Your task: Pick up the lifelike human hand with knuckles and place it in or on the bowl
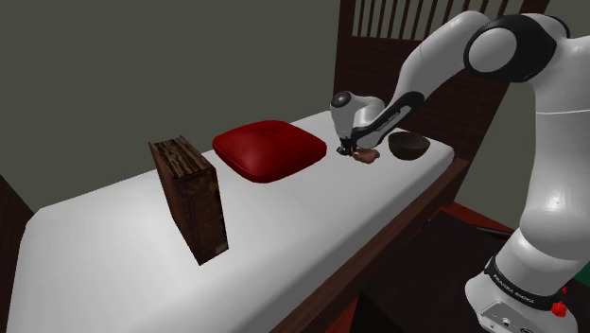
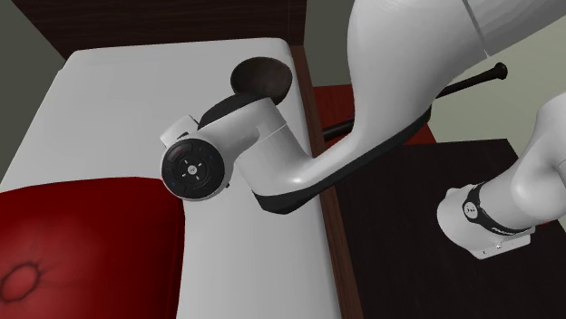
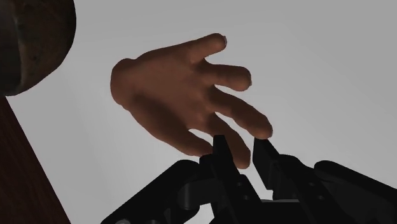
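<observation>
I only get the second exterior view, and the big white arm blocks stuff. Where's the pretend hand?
Observer: The shoulder view shows the hand up above the white bed, right at the claw.
Kid: Is the claw holding it?
Observer: Yes. In the wrist view the claw is shut on one finger of the hand.

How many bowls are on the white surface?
1. The dark bowl sits at the white surface's far end in the shoulder view, right beside the lifelike hand that the gripper clasps. Another could hide behind the wooden box.
</observation>
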Controlling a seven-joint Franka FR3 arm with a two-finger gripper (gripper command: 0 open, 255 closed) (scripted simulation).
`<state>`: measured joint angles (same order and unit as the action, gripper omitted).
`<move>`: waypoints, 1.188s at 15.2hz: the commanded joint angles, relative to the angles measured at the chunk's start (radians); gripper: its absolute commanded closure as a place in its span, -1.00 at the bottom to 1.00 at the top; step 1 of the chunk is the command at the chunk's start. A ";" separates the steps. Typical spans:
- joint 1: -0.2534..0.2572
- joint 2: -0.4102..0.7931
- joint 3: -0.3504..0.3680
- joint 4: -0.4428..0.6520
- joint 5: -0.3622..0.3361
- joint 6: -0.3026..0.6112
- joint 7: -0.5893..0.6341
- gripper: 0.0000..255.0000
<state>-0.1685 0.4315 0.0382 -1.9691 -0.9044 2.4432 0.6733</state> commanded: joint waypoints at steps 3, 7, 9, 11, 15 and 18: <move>-0.006 -0.038 0.011 -0.002 0.030 -0.027 -0.038 1.00; -0.011 -0.074 0.022 -0.001 0.060 -0.055 -0.075 1.00; -0.014 -0.092 0.026 0.001 0.074 -0.070 -0.093 1.00; -0.016 -0.108 0.031 0.004 0.089 -0.084 -0.112 1.00; -0.019 -0.140 0.039 0.012 0.117 -0.115 -0.148 1.00; -0.021 -0.162 0.045 0.020 0.137 -0.139 -0.174 1.00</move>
<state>-0.1903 0.2756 0.0805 -1.9525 -0.7734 2.3132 0.5062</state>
